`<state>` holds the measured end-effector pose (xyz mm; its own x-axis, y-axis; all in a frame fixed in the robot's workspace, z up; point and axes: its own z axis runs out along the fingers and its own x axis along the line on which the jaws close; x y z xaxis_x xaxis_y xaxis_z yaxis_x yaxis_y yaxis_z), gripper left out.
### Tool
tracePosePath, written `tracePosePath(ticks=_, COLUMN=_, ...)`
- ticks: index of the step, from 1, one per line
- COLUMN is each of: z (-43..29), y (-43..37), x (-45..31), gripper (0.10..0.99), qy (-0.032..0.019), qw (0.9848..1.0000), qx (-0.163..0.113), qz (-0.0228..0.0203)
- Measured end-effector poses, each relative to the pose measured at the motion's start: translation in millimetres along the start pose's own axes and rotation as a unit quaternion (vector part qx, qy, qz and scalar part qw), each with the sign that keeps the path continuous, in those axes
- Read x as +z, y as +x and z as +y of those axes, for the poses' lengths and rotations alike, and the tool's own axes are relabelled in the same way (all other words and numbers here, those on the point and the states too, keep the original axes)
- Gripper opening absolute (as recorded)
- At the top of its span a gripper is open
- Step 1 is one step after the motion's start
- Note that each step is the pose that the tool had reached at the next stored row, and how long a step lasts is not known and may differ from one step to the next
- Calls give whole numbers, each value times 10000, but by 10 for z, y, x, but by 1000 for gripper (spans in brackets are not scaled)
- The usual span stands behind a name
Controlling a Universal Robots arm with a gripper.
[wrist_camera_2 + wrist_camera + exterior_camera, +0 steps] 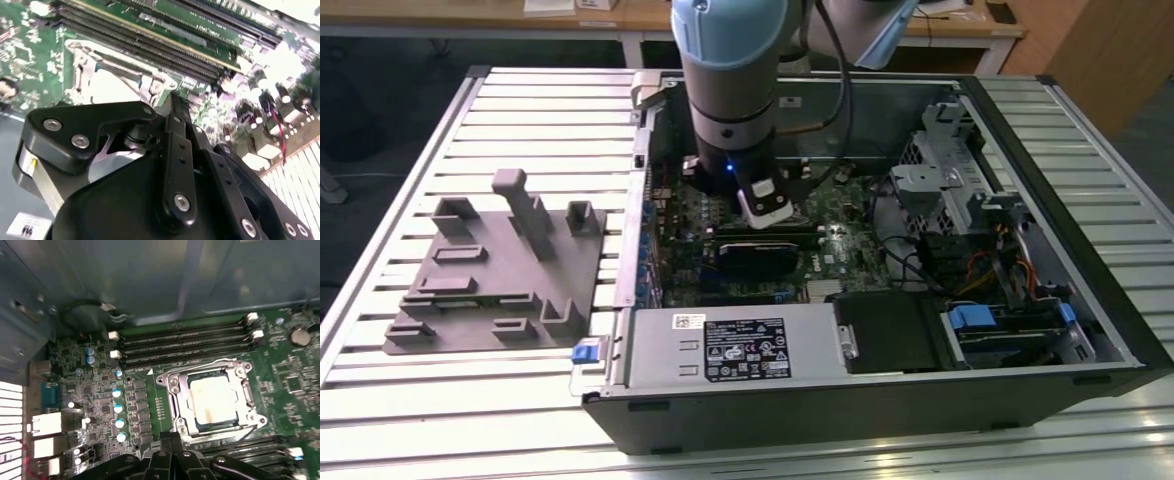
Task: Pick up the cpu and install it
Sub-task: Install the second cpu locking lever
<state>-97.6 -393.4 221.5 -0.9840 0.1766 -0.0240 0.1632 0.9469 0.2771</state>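
Note:
The cpu [215, 400], a small square chip with a pale silver top, lies flat inside the metal-framed socket [175, 390] on the green motherboard. In the second wrist view the cpu [107, 85] shows as a bright patch within the socket frame [80, 65]. My gripper [167, 437] hovers just off the socket's edge, its black fingers [175, 107] pressed together with nothing between them. In the exterior view the gripper [767, 232] hangs low inside the open computer case, over the middle of the board.
Rows of memory slots [185, 342] run along both sides of the socket. The case walls [640, 150], a power supply [747, 345] and a drive cage [947, 170] ring the board. A grey plastic fixture [494, 270] lies on the slatted table at the exterior view's left.

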Motion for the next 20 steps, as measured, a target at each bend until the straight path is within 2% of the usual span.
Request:
tracePosePath(ticks=6, z=61, y=-5, x=-211, gripper=106, qy=-1, qw=10000, qx=0, qz=0)
tracePosePath(ticks=9, z=80, y=-10, x=-273, gripper=106, qy=0, qw=10000, qx=0, qz=0)
tracePosePath(ticks=11, z=87, y=-27, x=-287, gripper=106, qy=15, qw=10000, qx=-1, qz=-2)
tracePosePath(ticks=12, z=91, y=-40, x=-291, gripper=106, qy=40, qw=10000, qx=-2, qz=-3)
tracePosePath(ticks=13, z=94, y=-57, x=-294, gripper=106, qy=90, qw=10000, qx=-5, qz=-8)
tracePosePath(ticks=17, z=107, y=-125, x=-294, gripper=106, qy=343, qw=9994, qx=-20, qz=-40)
tracePosePath(ticks=20, z=116, y=-180, x=-289, gripper=106, qy=448, qw=9990, qx=-27, qz=-54)
